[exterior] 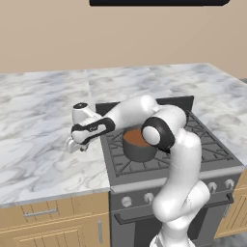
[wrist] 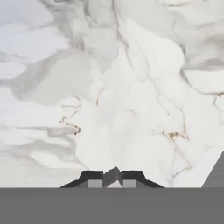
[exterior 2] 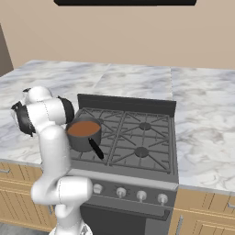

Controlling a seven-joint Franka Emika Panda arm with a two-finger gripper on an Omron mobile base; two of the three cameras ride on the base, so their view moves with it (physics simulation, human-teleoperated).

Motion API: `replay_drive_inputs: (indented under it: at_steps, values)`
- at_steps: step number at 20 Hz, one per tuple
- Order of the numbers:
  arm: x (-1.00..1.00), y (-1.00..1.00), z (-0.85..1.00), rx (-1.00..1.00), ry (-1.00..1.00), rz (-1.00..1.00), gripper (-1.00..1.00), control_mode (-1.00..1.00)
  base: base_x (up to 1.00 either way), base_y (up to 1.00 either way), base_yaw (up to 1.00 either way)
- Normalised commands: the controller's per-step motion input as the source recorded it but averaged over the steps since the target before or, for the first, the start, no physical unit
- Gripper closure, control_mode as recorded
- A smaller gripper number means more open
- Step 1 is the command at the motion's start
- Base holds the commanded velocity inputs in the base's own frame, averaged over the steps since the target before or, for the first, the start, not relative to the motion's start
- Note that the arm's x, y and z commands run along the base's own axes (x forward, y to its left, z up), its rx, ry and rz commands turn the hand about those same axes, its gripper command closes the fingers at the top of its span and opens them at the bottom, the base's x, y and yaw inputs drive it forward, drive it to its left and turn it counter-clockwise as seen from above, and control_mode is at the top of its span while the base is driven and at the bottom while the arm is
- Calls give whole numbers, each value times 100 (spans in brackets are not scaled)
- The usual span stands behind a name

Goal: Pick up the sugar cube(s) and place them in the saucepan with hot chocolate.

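One saucepan (exterior: 139, 143) of hot chocolate on stove (exterior 2: 137, 137), fingers (wrist: 113, 178) pressed together.

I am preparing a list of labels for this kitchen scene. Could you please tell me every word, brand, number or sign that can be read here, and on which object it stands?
There is no readable text.
Stove knobs: plain, no numbers or marks visible.
Saucepan: no brand or label visible.
Marble counter: veins, no writing.
Robot arm: no logo visible.
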Motion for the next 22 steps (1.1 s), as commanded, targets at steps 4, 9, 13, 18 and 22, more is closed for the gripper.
replay_drive_inputs:
  at_steps: [4, 9, 13, 18, 22]
  values:
    - [-52, -44, 81, 2, -26, -1, 100, -100, 0, 0, 0]
    - [-62, -52, 75, 5, -26, -3, 100, -100, 0, 0, 0]
    - [-58, -64, 65, 5, -22, -4, 100, -100, 0, 0, 0]
    - [-48, -71, 63, 3, -18, -4, 100, -100, 0, 0, 0]
    - [-33, -76, 56, 2, -11, -6, 100, -100, 0, 0, 0]
